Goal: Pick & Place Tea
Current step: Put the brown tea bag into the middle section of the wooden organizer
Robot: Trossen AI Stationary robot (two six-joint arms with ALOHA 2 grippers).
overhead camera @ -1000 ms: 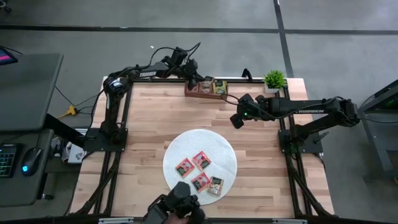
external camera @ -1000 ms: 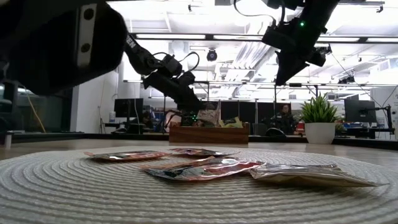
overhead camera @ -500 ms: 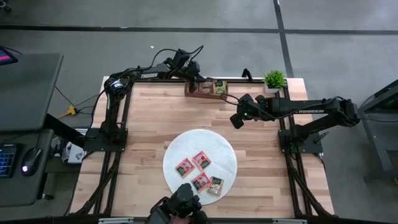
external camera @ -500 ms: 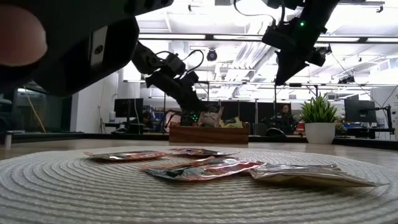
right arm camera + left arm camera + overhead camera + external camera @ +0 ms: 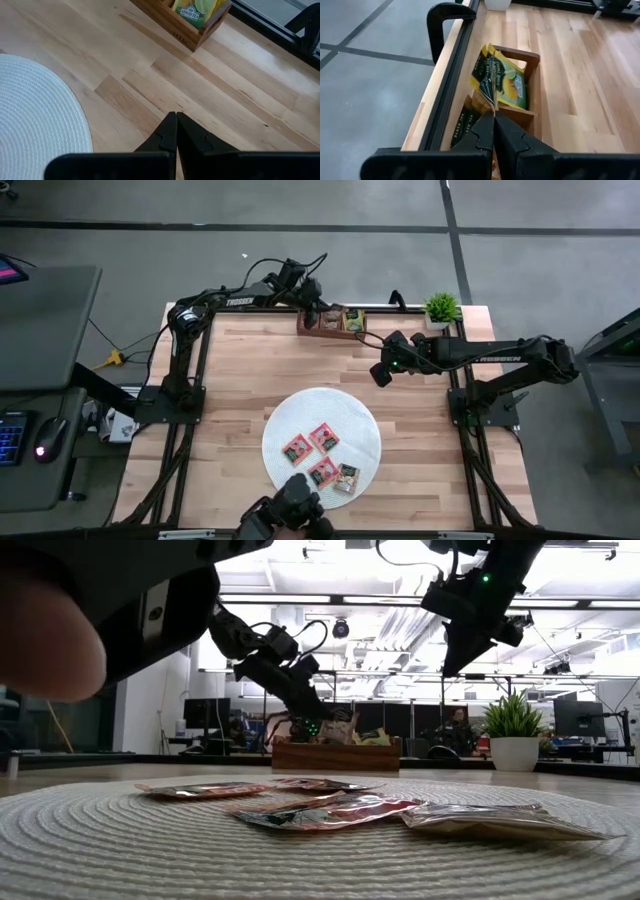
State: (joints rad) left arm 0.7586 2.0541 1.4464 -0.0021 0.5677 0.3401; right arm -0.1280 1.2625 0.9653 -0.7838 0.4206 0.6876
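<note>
High view: the left end effector (image 5: 312,311) is over the wooden tray (image 5: 334,331) at the surface's (image 5: 240,370) far edge; the right end effector (image 5: 380,374) hovers apart, nearer the middle. Four tea packets (image 5: 322,438) lie flat on the round white mat (image 5: 365,430).
Low view: the packets (image 5: 330,811) lie flat on the mat (image 5: 120,840), well short of the tray (image 5: 335,754).
Left wrist view: fingers (image 5: 481,134) closed on the edge of a yellow-green packet (image 5: 505,86) standing on edge in the tray, leaning, faces toward the tray's ends.
Right wrist view: end effector (image 5: 175,120) closed, holding nothing, above bare wood.
Step advice: likely putting the packet into the tray; open the fingers to let it go, then back away.
</note>
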